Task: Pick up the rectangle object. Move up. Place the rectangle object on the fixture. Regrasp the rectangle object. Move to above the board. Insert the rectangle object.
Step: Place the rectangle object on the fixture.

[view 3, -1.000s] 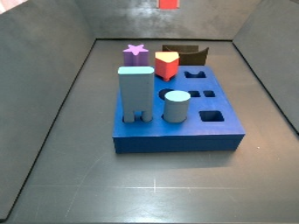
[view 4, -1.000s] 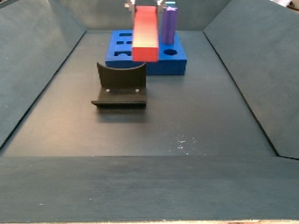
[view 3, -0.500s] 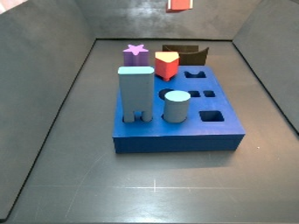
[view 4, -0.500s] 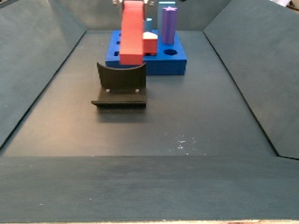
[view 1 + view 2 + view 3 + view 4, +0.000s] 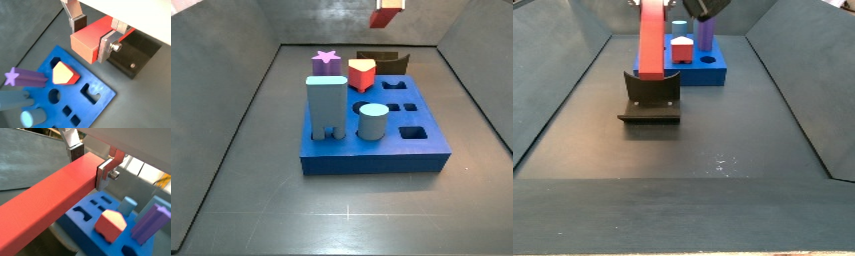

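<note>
Rectangle object point(image 5: 651, 38): long plain red block of square section, held clear of the floor, slanting down toward the camera in a side view, its lower end just above the fixture point(image 5: 651, 97) and not visibly touching it; in a side view point(image 5: 389, 13) it shows foreshortened at the upper edge of the frame, above the far end of the enclosure. Hand point(image 5: 93, 36): closed on the rectangle object, the two flat silver fingers point(image 5: 107, 46) pressed against opposite faces of the block, as both wrist views show point(image 5: 90, 163); in a side view the hand itself is mostly out of frame, with only a dark part near the top edge. Fixture: small dark angled holder with low walls, standing on the dark floor in front of the board point(image 5: 700, 68) in a side view, and seen behind the board point(image 5: 378, 140) as a dark form point(image 5: 382, 62) in a side view; in a wrist view it lies under the block point(image 5: 135, 54). Board: thick blue rectangular slab with shaped holes, resting on the floor, carrying a tall light-blue block point(image 5: 325, 107), a light-blue cylinder point(image 5: 372, 121), a purple star piece point(image 5: 325, 62) and a short red piece with a yellow top point(image 5: 362, 72). Several holes along one side of the board stand open.
</note>
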Controlling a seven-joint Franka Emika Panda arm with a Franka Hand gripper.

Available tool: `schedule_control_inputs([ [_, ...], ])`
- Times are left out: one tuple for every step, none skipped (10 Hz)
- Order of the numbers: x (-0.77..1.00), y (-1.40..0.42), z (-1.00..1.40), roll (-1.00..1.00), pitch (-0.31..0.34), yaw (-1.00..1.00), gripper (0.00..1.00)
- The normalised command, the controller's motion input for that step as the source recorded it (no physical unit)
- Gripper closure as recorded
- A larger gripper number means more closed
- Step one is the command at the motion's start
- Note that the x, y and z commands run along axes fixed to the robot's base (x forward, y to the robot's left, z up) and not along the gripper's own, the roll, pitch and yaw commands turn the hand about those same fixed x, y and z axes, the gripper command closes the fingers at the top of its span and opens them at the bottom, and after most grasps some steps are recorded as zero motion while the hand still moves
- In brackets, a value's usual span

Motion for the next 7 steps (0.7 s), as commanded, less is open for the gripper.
schedule_control_inputs([
  [0.06,0.04,-0.01,-1.0,0.086,-0.12,1.0],
  [0.06,0.04,-0.02,-1.0,0.08,-0.16,1.0],
  [0.08,0.04,-0.02,-0.87,0.076,-0.16,1.0],
  [0.09,0.05,-0.02,-0.64,0.06,-0.16,1.0],
  [0.09,0.05,-0.03,-0.46,0.044,-0.15,1.0],
  [0.08,0.04,-0.02,-0.35,0.032,-0.15,1.0],
  [0.07,0.03,-0.01,-0.22,-0.002,-0.14,1.0],
])
